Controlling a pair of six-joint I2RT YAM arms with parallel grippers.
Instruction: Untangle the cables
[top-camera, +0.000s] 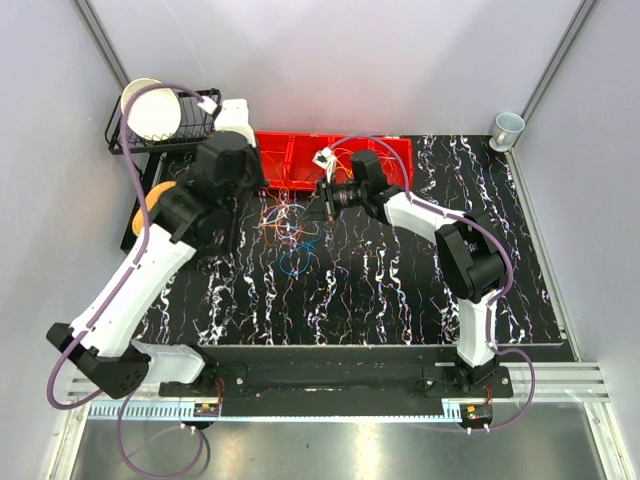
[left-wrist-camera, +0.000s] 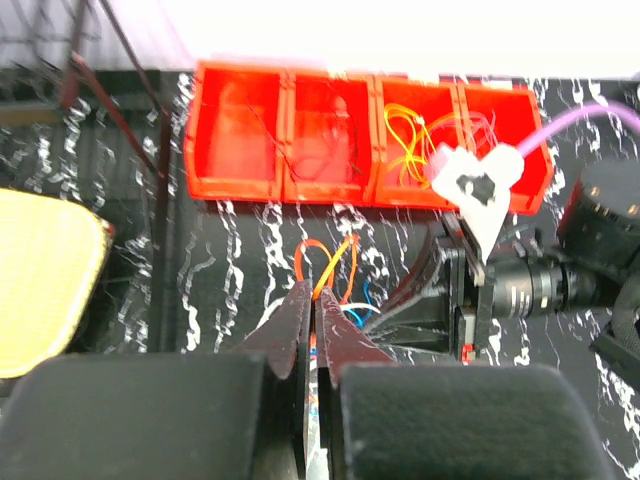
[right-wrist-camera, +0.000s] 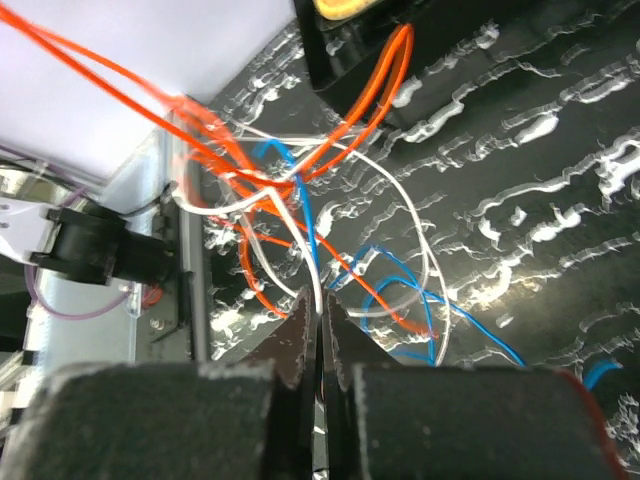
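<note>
The left gripper (left-wrist-camera: 314, 296), jaws pinched shut, holds an orange strand of the tangled thin orange, white and blue cables (top-camera: 288, 232) on the black marbled table (top-camera: 400, 290) before a red plastic bin (top-camera: 290, 150); the right gripper (right-wrist-camera: 318, 302) clamps a white strand.

No readable text, labels, brand names or numbers in any of the three views. The only marking is a black blotch on a white tag (left-wrist-camera: 478, 185). It is too blurred to read as letters, digits or a sign.
</note>
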